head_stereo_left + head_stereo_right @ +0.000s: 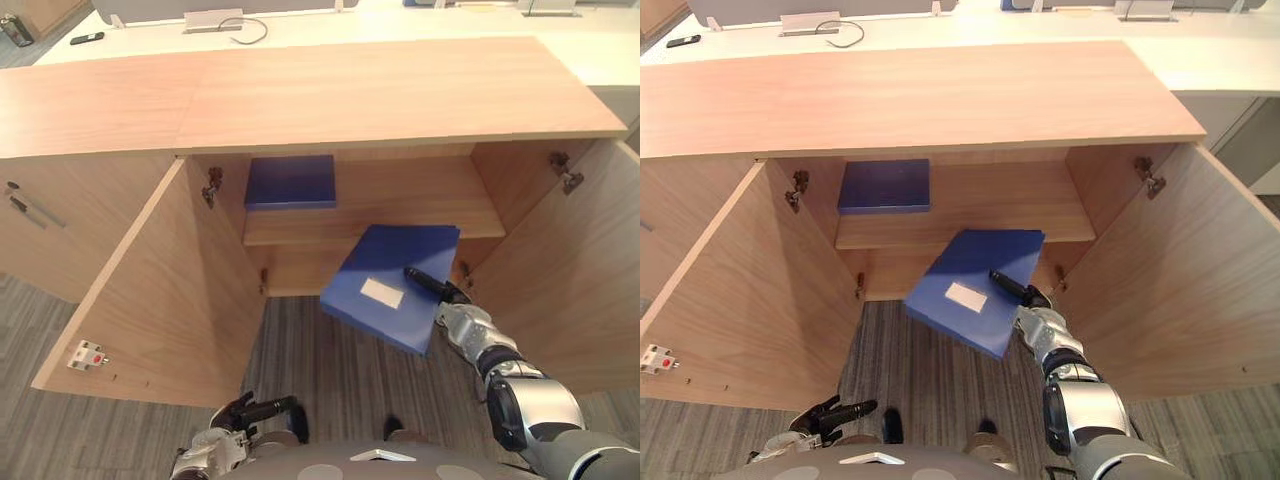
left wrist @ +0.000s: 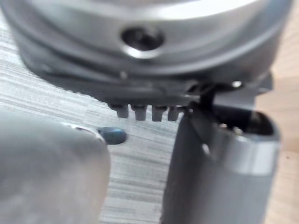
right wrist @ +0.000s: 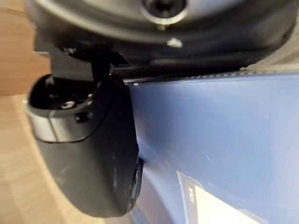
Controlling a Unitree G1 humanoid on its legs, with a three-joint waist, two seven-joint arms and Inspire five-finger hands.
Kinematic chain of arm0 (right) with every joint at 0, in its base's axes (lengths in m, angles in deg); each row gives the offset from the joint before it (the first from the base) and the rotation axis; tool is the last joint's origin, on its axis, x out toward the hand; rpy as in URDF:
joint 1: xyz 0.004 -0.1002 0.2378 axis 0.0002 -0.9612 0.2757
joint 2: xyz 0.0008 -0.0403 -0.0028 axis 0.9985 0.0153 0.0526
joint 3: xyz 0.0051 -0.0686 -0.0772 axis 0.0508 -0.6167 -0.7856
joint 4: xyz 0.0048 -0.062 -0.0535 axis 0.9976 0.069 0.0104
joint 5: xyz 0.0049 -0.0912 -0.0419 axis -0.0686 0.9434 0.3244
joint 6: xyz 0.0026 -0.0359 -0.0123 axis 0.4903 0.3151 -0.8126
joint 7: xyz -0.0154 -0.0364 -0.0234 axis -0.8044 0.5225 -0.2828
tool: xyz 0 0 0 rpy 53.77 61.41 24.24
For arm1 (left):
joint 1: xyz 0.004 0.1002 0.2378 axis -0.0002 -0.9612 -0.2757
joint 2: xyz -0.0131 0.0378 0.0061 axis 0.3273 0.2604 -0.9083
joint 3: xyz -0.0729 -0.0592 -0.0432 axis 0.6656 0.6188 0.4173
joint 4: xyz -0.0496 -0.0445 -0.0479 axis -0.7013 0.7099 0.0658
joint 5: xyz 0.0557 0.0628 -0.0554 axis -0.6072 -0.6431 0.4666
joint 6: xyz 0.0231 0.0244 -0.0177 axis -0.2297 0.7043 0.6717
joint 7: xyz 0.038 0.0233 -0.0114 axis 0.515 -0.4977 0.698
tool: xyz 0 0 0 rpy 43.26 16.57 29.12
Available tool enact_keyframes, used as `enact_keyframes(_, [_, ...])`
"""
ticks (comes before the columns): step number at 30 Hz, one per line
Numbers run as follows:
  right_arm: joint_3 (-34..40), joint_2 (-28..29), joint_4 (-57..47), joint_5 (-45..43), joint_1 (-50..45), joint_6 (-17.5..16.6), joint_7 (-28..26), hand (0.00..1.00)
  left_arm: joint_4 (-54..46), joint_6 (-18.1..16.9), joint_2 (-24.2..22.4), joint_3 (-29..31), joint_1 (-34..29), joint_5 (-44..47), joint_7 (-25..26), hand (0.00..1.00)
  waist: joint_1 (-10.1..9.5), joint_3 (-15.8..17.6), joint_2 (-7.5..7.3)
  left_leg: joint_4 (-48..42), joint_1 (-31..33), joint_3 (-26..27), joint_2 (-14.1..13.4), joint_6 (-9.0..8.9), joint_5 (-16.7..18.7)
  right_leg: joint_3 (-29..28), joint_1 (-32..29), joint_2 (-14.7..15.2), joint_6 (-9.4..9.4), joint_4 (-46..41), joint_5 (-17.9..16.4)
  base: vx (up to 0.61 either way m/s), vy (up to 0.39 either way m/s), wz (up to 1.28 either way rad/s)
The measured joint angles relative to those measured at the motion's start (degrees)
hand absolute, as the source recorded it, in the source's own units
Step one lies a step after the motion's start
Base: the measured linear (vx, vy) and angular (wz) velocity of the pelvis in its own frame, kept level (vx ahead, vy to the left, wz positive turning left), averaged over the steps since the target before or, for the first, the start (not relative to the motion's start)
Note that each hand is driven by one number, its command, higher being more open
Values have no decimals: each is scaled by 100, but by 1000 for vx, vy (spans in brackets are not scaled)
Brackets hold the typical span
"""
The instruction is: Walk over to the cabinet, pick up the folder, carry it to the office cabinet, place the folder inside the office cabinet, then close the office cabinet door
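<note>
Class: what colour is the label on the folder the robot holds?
White label on blue folder; best in left eye view.

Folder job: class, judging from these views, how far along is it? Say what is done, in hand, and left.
Done: the blue folder is picked up and at the office cabinet, pinched in the right hand. In hand: it is held tilted at the cabinet's opening, not yet set down. Left: place it inside, let go, then close the left door and right door. The left hand hangs low, open.
</note>
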State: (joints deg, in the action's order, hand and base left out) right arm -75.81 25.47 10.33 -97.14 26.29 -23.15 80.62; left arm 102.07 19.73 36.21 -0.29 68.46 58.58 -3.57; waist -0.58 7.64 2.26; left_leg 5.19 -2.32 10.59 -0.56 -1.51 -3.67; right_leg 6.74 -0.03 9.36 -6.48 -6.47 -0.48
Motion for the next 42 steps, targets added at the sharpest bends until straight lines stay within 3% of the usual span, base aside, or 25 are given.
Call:
enact_keyframes(1, [48,34,0,-212,12,-17,63,0,0,0,-2,9,-2,6,38,100,-8,6,5,0,-12,4,11,6,3,7,3,14,1,-14,0,-63,72,-3])
enact_keyframes(3, [384,310,-28,-1362,145,-424,455,0,0,-1,-12,101,-17,22,269,100,-17,50,-4,1,-20,4,94,58,37,84,-2,108,39,5,-23,-54,73,-1])
enact_keyframes(6, [791,533,-87,-2040,399,-845,804,0,-1,-2,-30,201,-25,48,493,100,-53,148,-21,2,-26,-58,173,67,43,189,23,182,108,34,-72,-43,39,0])
enact_keyframes(16, [1206,615,-320,-2834,438,-1353,1051,0,-9,-23,-85,466,-191,230,772,100,-58,247,-80,0,-167,-502,143,7,108,674,467,139,210,175,-436,39,-25,21])
enact_keyframes(18, [1278,642,-416,-2862,391,-1423,1059,0,-15,-23,-97,564,-199,233,773,100,-54,231,-95,-26,-53,-623,102,-20,127,831,437,100,217,176,-554,129,-78,43])
enact_keyframes(21, [1479,699,-733,-2850,263,-1471,1080,0,-122,-23,-99,665,-208,230,777,100,-70,224,-147,-1155,758,-782,9,-58,591,1182,397,49,93,190,-499,194,-80,52])
enact_keyframes(23, [1729,636,-768,-2852,183,-1480,1156,0,-242,-23,-138,654,-204,231,776,100,-70,279,6,-2077,1195,-731,-224,-75,838,1406,387,-114,83,-220,-494,147,-41,65])
enact_keyframes(24, [1796,558,-808,-2843,170,-1481,1169,0,-357,-27,-216,641,-180,230,778,100,-88,396,271,-2122,1153,-861,-490,-78,841,1440,9,-267,149,-761,-713,29,-29,49])
enact_keyframes(25, [1827,562,-903,-2834,155,-1481,1172,0,-377,-46,-254,643,-167,230,778,100,-87,420,333,-2102,1155,-898,-566,-81,839,1415,31,-408,191,-247,-783,-25,-63,41])
enact_keyframes(26, [1850,585,-1091,-2829,158,-1490,1172,0,-400,-59,-224,640,-127,229,770,100,-115,440,262,-2091,1176,-831,-490,-104,850,1365,-16,-395,216,694,-260,26,-141,50])
enact_keyframes(27, [1873,504,-1244,-2813,186,-1496,1161,0,-432,-76,-270,634,-98,229,754,100,-102,484,202,-2121,1178,-843,-309,-222,978,1381,-249,-157,299,621,252,21,-132,45])
enact_keyframes(28, [1864,379,-1298,-2796,238,-1499,1158,0,-440,-79,-419,619,-65,229,757,100,-107,507,413,-2124,1204,-853,-398,-223,999,1385,-301,-231,295,507,276,59,-61,14])
enact_keyframes(30, [1811,318,-1606,-2711,460,-1504,1277,0,-450,-141,-536,683,-118,271,744,100,-338,535,600,-2119,1254,-545,-516,-204,964,1142,-649,-228,395,174,75,83,-19,-59])
enact_keyframes(31, [1767,340,-1748,-2707,476,-1502,1303,0,-453,-140,-576,743,-130,270,753,100,-357,550,626,-2152,1262,-481,-531,-187,951,1102,-751,-212,419,4,-4,69,-59,-63])
enact_keyframes(33, [1655,412,-2204,-2700,504,-1518,1429,0,-487,-146,-655,968,-221,350,777,100,-382,579,594,-2509,1298,-216,-566,-181,948,959,-1106,-67,479,-846,-390,57,-52,-40])
enact_keyframes(37, [1305,503,-2868,-2598,826,-1589,1523,0,-652,-161,-667,1121,-259,426,805,100,-380,664,466,-2918,1445,161,-610,-189,1096,686,-1732,94,483,-1848,-828,-16,-55,-43])
enact_keyframes(42, [1310,431,-3218,-2595,1586,-1789,1703,0,-846,-298,-764,1233,-247,705,812,100,-316,862,479,-3283,1917,387,-691,-262,1810,516,-2687,190,527,-2811,-1242,-114,23,-19])
